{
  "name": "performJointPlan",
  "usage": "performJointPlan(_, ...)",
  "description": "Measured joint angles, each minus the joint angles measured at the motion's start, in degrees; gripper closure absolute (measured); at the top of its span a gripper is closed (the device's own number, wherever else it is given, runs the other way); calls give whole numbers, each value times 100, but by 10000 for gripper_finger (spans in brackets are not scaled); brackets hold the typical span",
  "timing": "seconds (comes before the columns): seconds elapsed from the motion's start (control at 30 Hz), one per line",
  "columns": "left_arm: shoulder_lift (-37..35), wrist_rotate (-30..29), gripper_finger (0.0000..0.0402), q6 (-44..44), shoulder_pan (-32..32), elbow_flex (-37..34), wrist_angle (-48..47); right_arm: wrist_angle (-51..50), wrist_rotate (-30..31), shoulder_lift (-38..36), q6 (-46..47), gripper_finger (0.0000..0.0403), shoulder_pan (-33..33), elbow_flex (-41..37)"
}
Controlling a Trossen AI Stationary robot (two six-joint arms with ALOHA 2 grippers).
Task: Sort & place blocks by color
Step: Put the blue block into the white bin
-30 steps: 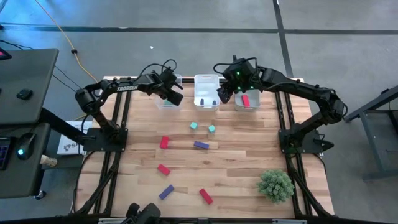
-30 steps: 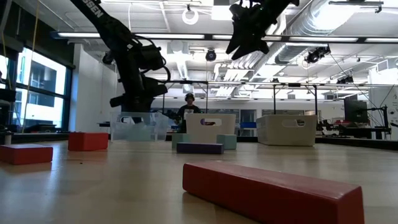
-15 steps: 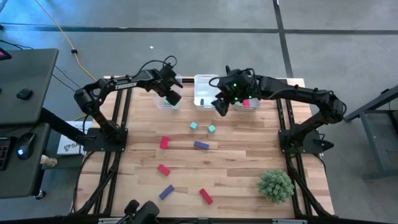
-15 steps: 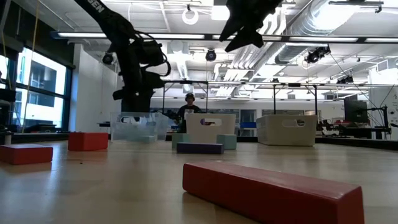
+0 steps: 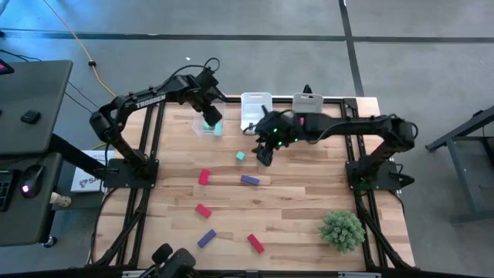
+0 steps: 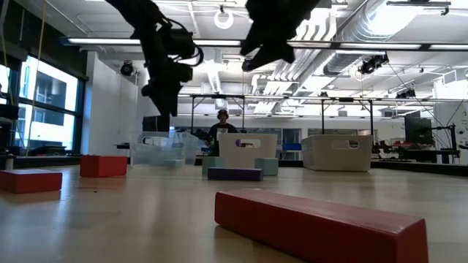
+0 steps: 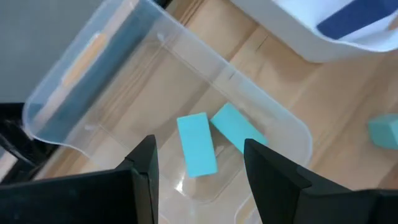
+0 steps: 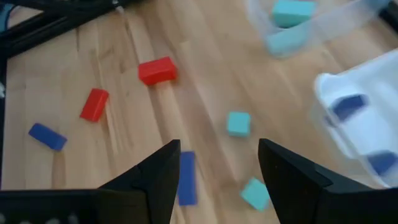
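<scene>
Our right end effector (image 5: 263, 157) hangs wide and empty above two small teal blocks (image 8: 238, 123) just in front of the white plastic bin (image 5: 255, 110). We might knock one away. Our left end effector (image 7: 198, 163), also wide, waits over the clear plastic bin (image 7: 99, 81).

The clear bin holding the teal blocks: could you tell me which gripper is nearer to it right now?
The left. The left gripper hangs open directly above the clear bin, with two teal blocks below it. The right gripper is open over the table toward the middle, near the loose teal cube.
</scene>
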Motion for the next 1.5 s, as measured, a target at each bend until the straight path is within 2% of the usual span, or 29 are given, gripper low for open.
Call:
performJointPlan(0.17,-431,0,252,29,0,2,-145,372,0,370,77,197,228,-1)
performJointPlan(0.53,-1332,0,253,63,0,-41,-641,359,17,983,335,197,494,-1)
performJointPlan(0.93,-2410,2,254,-388,-2,-1129,-619,470,13,1721,194,197,710,-1)
performJointPlan(1.1,-2604,46,254,-574,-10,-1362,-593,484,6,1894,182,197,738,-1)
performJointPlan(1.5,-2626,48,256,-612,-164,-1373,-539,528,-88,2363,-76,197,792,-1)
